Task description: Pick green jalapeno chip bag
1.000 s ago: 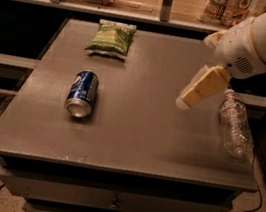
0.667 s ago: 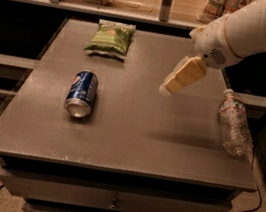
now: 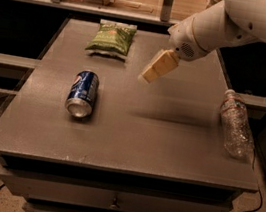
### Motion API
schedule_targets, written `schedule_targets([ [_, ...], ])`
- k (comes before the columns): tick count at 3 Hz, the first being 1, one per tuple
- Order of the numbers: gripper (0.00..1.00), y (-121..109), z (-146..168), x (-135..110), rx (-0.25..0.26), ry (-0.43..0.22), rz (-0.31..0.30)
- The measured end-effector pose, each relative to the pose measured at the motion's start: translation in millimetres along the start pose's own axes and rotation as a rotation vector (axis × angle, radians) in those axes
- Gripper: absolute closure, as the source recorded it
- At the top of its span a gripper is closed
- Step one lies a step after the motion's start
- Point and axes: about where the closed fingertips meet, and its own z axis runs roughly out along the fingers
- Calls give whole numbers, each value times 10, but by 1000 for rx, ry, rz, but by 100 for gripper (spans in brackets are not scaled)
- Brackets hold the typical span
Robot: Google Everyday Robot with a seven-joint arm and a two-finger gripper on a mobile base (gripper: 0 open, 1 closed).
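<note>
The green jalapeno chip bag (image 3: pixel 111 39) lies flat at the far left of the grey table (image 3: pixel 132 138), its pale top band toward the back edge. My gripper (image 3: pixel 148 76), with pale yellow fingers, hangs above the table's middle, to the right of the bag and a little nearer to me, clear of the bag. It holds nothing that I can see. The white arm reaches in from the upper right.
A blue soda can (image 3: pixel 82 94) lies on its side at the left, nearer than the bag. A clear plastic bottle (image 3: pixel 235 124) lies near the right edge. A railing and shelf run behind the table. Drawers sit below the front edge.
The gripper and arm have moved left across the table, from near the bottle toward the chip bag. The bag, can and bottle have not moved.
</note>
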Motion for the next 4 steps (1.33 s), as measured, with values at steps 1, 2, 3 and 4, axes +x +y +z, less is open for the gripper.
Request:
schedule_targets([
  [1,0,-89,330,-131,-30,-37,-10],
  [2,0,-89,331,-132,-30,-37,-10],
  [3,0,-206,520,-217,-13,-46,-25],
  [4,0,-362,771,-330,-2,-86,-15],
])
